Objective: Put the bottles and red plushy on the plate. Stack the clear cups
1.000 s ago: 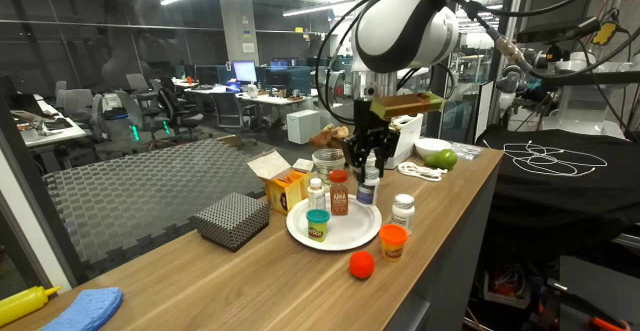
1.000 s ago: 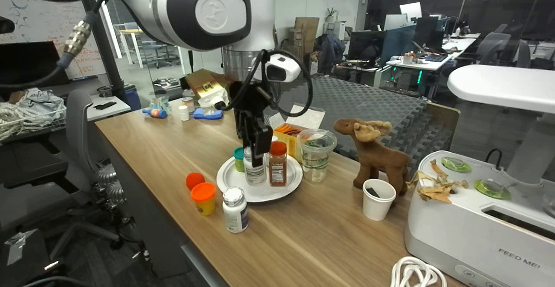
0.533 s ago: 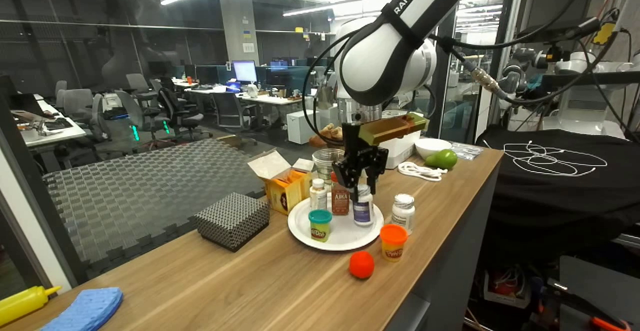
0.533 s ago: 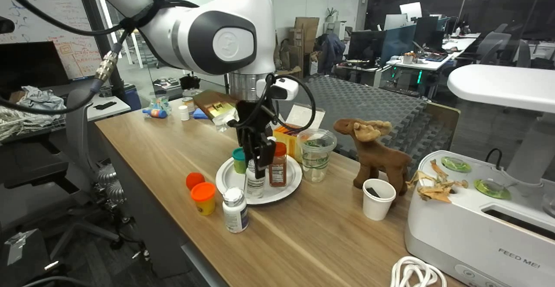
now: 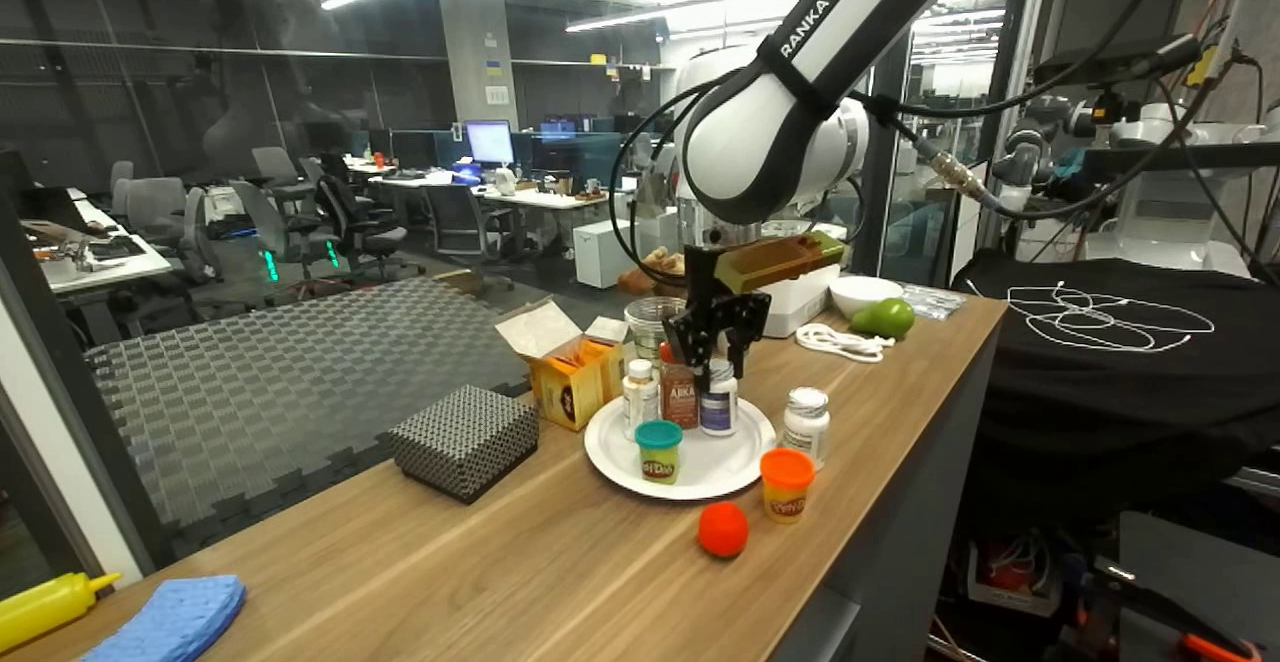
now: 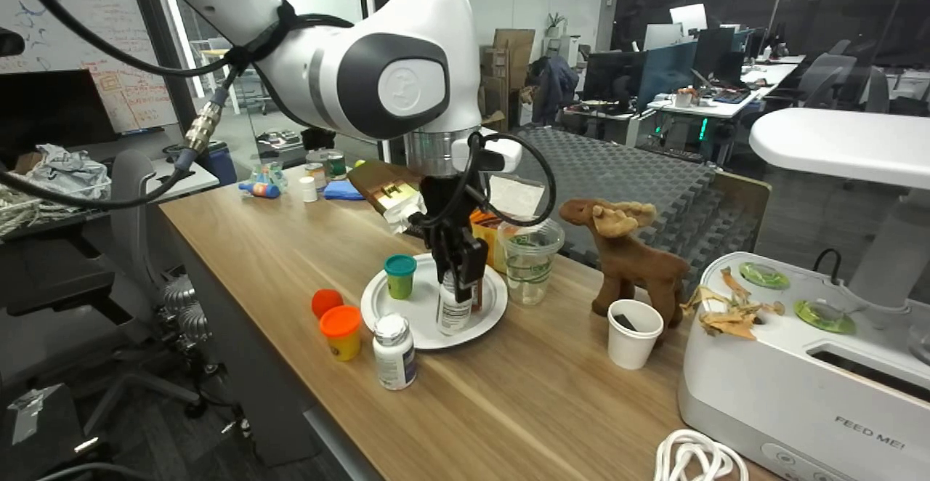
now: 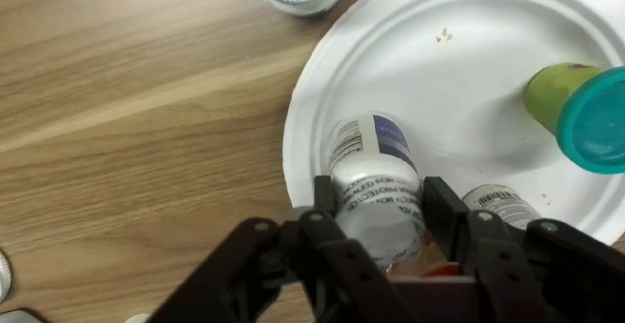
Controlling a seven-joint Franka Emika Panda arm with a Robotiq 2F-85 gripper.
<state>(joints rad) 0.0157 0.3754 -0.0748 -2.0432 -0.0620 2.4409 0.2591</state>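
The plate point(image 5: 722, 464) lies on the wooden table point(image 5: 480, 582); since a second ago it has slid a little, its load riding along. My pincer point(image 7: 378, 190) has come down in that time and grasps the white bottle point(image 5: 718, 414) by its cap; I carried it higher a moment back, and now it is inside the rim, its base on the plate or just over it, I cannot tell which. The clear cup point(image 6: 529, 270) stands unmoved near the plate; whether a second one is nested inside I cannot make out. The red-capped brown bottle point(image 5: 677, 399), just beside the one I hold, showed plainly a second ago and is now partly hidden by me in both exterior views. The lone bottle point(image 5: 805, 429) keeps its place upright on the table, the plate's edge now nearer to it. The slim white-capped bottle point(image 5: 640, 402) has shifted with the plate. The orange-lidded tub point(image 5: 786, 490) has not moved; the teal-lidded tub point(image 5: 659, 459) has travelled on the plate. The red plushy point(image 5: 723, 529) rests where it was, on the table, off the plate.
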